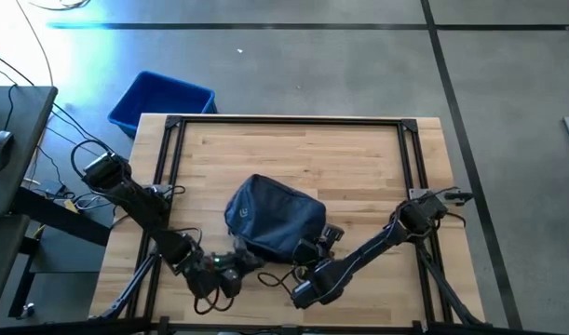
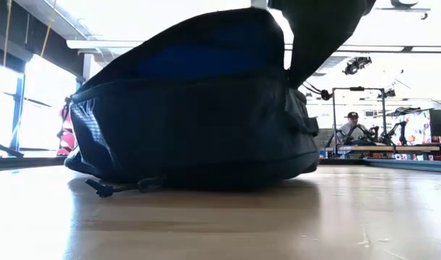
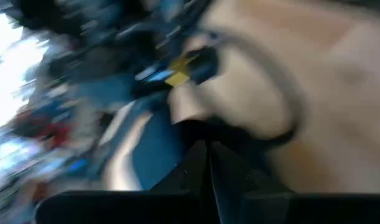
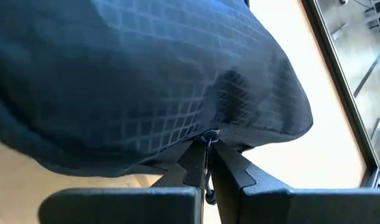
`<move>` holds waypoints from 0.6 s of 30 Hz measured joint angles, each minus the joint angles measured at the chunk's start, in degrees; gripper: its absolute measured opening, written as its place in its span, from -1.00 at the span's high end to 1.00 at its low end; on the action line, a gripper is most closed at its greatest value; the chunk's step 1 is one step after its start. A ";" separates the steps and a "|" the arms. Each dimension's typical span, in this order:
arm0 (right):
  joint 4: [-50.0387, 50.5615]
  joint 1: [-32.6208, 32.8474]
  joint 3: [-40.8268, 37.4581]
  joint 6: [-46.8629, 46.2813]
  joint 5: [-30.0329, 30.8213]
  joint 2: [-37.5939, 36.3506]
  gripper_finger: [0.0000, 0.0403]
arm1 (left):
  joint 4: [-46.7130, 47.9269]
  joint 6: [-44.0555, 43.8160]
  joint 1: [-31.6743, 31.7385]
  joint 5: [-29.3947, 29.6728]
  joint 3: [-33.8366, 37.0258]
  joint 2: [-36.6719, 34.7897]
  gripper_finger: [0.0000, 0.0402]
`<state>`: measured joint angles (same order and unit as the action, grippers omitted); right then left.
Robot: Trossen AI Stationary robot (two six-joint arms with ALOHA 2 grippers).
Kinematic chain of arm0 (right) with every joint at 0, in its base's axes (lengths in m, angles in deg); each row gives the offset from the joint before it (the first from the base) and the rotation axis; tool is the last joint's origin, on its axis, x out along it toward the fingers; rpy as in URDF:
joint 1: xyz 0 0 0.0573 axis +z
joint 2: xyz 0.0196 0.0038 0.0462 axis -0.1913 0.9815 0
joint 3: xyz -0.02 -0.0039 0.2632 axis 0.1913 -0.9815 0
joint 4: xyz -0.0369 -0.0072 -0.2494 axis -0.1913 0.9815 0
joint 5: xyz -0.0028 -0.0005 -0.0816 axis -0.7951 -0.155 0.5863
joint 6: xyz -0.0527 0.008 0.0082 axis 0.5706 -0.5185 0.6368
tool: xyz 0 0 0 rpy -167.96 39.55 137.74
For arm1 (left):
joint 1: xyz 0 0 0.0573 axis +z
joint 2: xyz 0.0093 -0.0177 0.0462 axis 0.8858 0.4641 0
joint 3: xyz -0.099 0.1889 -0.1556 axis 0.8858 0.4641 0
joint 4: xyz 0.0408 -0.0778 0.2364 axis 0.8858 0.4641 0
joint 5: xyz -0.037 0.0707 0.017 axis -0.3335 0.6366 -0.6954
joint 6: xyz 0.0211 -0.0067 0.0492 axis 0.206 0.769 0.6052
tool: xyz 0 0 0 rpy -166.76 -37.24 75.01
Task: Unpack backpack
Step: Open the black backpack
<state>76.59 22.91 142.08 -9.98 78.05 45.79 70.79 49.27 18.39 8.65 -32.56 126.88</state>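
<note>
A dark navy backpack (image 1: 273, 220) lies in the lower middle of the overhead frame, on a pale wooden table (image 1: 303, 154) edged by a black frame, its small white logo facing up on the left side of the bag. 2 dark robot arms reach in from the lower left and lower right and meet at the bag's near edge.

The right gripper (image 4: 206, 163) is pinched fully together on the backpack's zipper pull, where the quilted fabric bunches at the seam; a short cord dangles between its fingers (image 4: 233, 165). The left gripper (image 1: 239, 263) sits just beside the bag's lower left corner with its jaws closed; the left wrist picture is too smeared to tell whether it grips anything.

From table height, the backpack (image 2: 195, 108) fills the centre of the frame, slumped on the wood with a strap end trailing at its lower left. A person in a cap (image 2: 351, 128) sits at a bench in the far right background.

A bright blue plastic bin (image 1: 160, 101) stands on the floor off the table's upper left corner.
</note>
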 joint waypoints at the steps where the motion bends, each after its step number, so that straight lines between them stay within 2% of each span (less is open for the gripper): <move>1: -0.06 0.17 0.00 -0.01 -0.03 0.00 1.00 | -0.44 0.83 0.47 -4.02 0.00 0.00 0.95; 3: -0.25 0.63 0.00 -0.46 -0.50 0.00 1.00 | -1.71 3.17 1.30 -8.22 0.00 0.14 0.88; 9: -3.27 2.89 0.04 -0.44 -0.90 0.00 1.00 | -4.76 11.15 4.14 -10.44 -0.02 0.97 0.54; 13: -4.35 3.78 0.07 -0.44 -0.90 0.00 1.00 | -7.77 14.88 6.85 -16.46 -0.02 4.07 0.31; 18: -5.72 3.71 0.09 -0.44 -0.89 0.00 1.00 | -13.94 19.36 9.22 -15.35 -0.02 9.36 0.12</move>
<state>70.87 26.62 142.17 -10.42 77.16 45.79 56.85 68.64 27.61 -6.70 -32.59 136.25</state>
